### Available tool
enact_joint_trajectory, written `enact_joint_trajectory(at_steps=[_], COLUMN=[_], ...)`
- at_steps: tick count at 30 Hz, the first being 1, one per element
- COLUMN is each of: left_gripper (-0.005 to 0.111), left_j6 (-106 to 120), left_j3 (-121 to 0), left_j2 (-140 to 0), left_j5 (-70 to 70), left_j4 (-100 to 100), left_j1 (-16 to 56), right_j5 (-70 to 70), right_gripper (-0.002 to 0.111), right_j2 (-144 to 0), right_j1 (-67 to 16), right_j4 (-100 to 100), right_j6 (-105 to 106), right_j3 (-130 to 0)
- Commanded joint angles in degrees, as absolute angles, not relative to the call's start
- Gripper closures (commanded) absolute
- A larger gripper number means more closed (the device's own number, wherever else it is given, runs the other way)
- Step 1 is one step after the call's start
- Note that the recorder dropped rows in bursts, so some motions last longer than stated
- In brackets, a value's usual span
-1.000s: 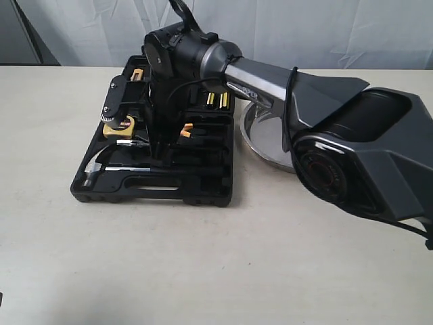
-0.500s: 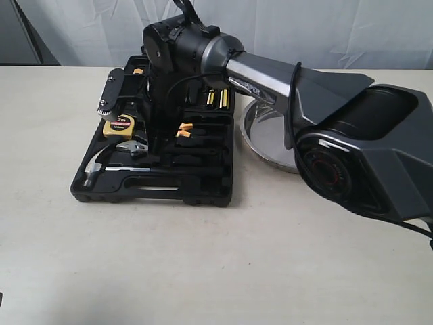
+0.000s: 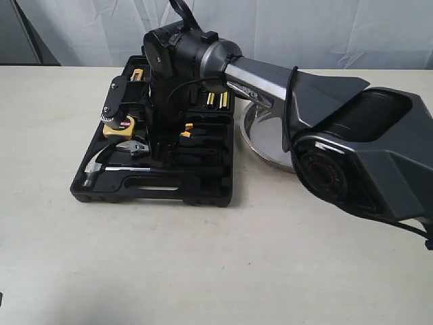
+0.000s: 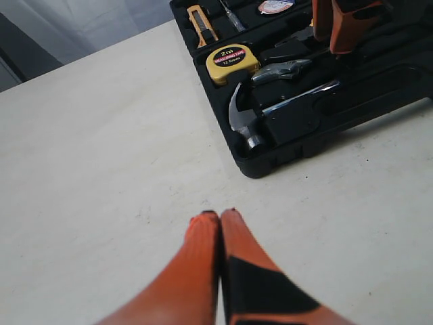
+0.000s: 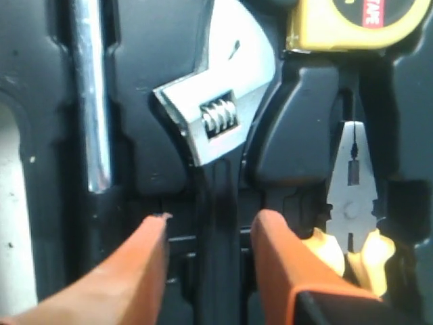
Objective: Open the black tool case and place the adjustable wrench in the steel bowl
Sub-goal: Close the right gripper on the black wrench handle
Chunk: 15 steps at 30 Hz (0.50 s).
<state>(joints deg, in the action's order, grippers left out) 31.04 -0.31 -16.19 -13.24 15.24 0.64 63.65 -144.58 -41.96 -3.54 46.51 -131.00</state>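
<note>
Shows the black tool case (image 3: pixel 169 193) lying open toward the far edge of the counter (image 3: pixel 203 271), left of the middle. Places the steel bowl (image 3: pixel 265 139) just beside the case's right end, partly hidden behind the right arm. Finds the adjustable wrench (image 5: pixel 216 122) seated in its moulded slot inside the case, silver head beside the yellow tape measure (image 5: pixel 345 24), with the pliers (image 5: pixel 352 196) in the neighbouring slot. Has the right tool (image 5: pixel 213 223) released, reaching down into the case, orange fingers spread to either side of the wrench's black handle, a gap showing on each side, nothing gripped. Leaves the left tool (image 4: pixel 218 215) clenched on nothing, fingertips pressed together over bare counter, apart from the case corner that holds the hammer (image 4: pixel 245 118).
</note>
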Motion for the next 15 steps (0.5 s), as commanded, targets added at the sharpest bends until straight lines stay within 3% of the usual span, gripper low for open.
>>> enact_joint_trajectory(at_steps=[1,15], left_gripper=[0.107,0.107], left_j6=[31.0,31.0], left_j3=[0.0,0.0], left_j2=[-15.7,-15.7], left_j5=[-12.8,-12.8], left_j4=[15.9,15.9], left_j1=[1.2,1.2], right_j5=[63.0,60.8], right_gripper=[0.068,0.069], right_j2=[-144.6,-146.1], right_j1=[-41.7,-41.7], right_j4=[-3.3,-2.9], right_j6=[47.3,47.3], right_j3=[-131.0,-129.8])
